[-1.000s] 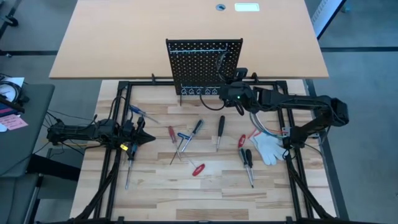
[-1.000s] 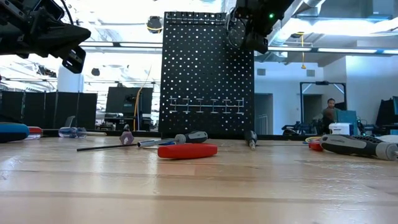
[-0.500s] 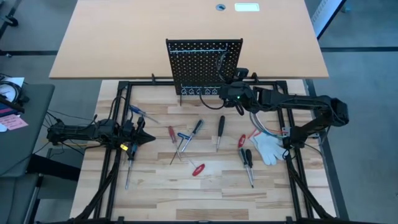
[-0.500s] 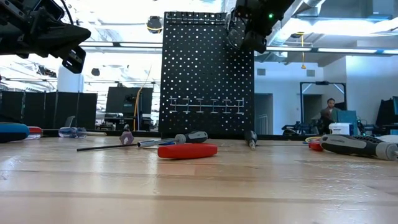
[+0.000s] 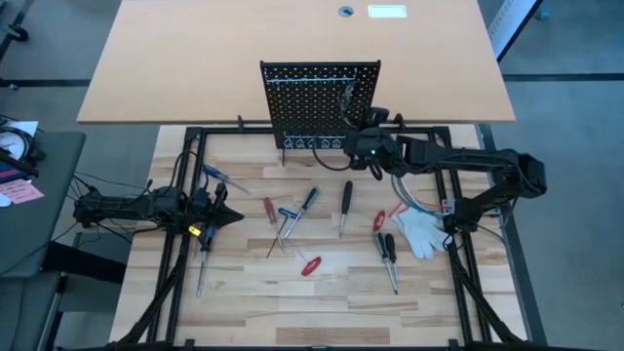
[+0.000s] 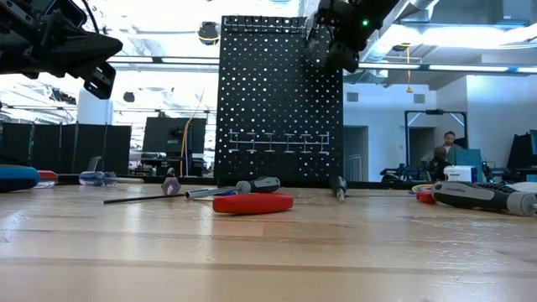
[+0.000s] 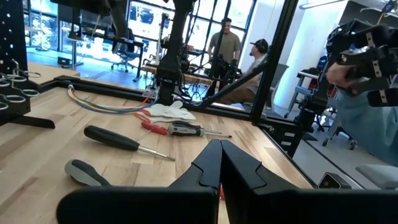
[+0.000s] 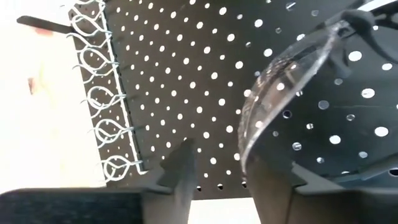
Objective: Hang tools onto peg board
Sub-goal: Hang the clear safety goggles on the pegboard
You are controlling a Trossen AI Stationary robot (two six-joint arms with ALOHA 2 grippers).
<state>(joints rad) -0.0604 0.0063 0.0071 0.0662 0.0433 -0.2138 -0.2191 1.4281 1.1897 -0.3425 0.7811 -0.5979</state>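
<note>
The black peg board [image 5: 320, 102] stands upright on its feet at the table's far edge, with a row of wire hooks [image 8: 109, 93] along its bottom. My right gripper [image 8: 217, 155] is open and high up against the board's right part [image 6: 323, 50]. A clear curved piece [image 8: 280, 81] lies against the board between its fingers. Several screwdrivers lie flat on the table, among them a black-handled one [image 5: 345, 200] and a red-handled one [image 5: 311, 265]. My left gripper [image 5: 234, 216] hovers shut at the table's left with nothing in it. My right gripper has the clear curved piece's lower end [image 8: 249, 149] close along the inner side of one finger [image 8: 267, 177]. I cannot tell whether the two touch. The fingers point level at the board's face from the near side.
A white glove [image 5: 421, 231] and coloured cables [image 5: 414, 200] lie at the table's right. A small red-handled tool [image 5: 380, 220] and two black-handled drivers [image 5: 388, 249] lie beside them. A blue-handled driver [image 5: 216, 175] lies far left. People stand in the room beyond the table [image 7: 227, 43].
</note>
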